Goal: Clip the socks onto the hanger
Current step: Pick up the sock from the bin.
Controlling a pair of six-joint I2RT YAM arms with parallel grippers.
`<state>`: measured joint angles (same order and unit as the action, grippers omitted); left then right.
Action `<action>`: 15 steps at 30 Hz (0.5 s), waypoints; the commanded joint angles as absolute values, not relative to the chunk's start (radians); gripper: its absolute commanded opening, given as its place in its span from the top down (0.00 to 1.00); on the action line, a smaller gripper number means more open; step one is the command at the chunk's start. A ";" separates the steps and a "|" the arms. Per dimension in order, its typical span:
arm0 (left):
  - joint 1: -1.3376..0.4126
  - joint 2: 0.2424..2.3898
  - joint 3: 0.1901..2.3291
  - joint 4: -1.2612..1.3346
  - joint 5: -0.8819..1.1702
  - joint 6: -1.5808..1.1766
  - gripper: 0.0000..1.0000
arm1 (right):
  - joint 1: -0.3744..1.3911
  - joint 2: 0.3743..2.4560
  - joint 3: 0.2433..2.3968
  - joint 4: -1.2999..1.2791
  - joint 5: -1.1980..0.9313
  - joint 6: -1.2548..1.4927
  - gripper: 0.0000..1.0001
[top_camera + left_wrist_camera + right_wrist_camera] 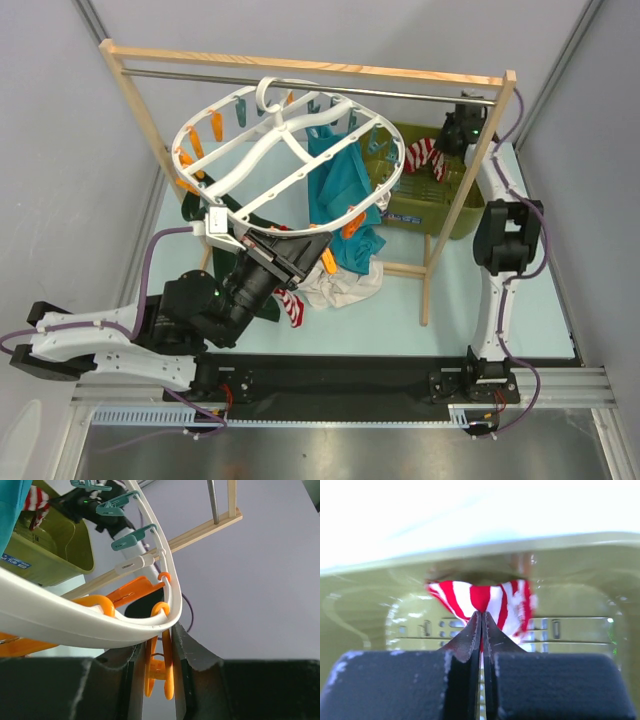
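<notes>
Now, left gripper [159, 639] clamped on orange clip [160, 676] of hanger [75, 626], right gripper [481, 618] pinching striped sock [469, 595]

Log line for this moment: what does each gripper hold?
left gripper: shut on orange clip on hanger | right gripper: shut on sock in bin | stage: sock not yet clipped

Striped sock [480, 597] lower part hidden behind pinching right fingers [465, 645], green bin [580, 580] wall blurred, hanger [75, 625] rim cut off at left edge, orange clip [167, 680] partly hidden between left fingers [125, 680], teal cloth [10, 505] cropped at corner, second sock [291, 308] half under left arm [215, 305]
</notes>
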<state>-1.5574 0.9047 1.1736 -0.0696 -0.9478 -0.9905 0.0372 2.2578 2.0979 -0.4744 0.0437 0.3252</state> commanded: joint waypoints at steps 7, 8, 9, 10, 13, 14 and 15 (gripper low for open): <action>-1.554 0.893 1.177 -0.071 -0.939 -0.996 1.00 | 0.008 2.109 2.019 -0.474 -0.109 0.359 1.00; -1.554 0.893 1.180 -0.077 -0.936 -0.996 1.00 | 0.009 2.105 2.008 -0.457 -0.112 0.367 1.00; -1.554 0.890 1.180 -0.080 -0.937 -0.996 1.00 | 0.008 2.099 1.996 -0.448 -0.110 0.367 1.00; -1.554 0.887 1.180 -0.081 -0.937 -0.994 1.00 | 0.008 2.094 1.988 -0.443 -0.106 0.362 1.00; -1.554 0.881 1.175 -0.080 -0.933 -0.994 1.00 | 0.015 2.121 2.026 -0.459 -0.092 0.328 1.00; -1.554 0.882 1.178 -0.081 -0.931 -0.991 1.00 | 0.018 2.135 2.045 -0.494 -0.080 0.318 1.00; -1.554 0.882 1.180 -0.087 -0.931 -0.989 1.00 | 0.021 2.152 2.060 -0.509 -0.071 0.289 1.00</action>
<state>-1.5574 0.8917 1.1736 -0.0704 -0.9348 -0.9943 0.0132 2.1365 1.9926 -0.4812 -0.0807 0.3374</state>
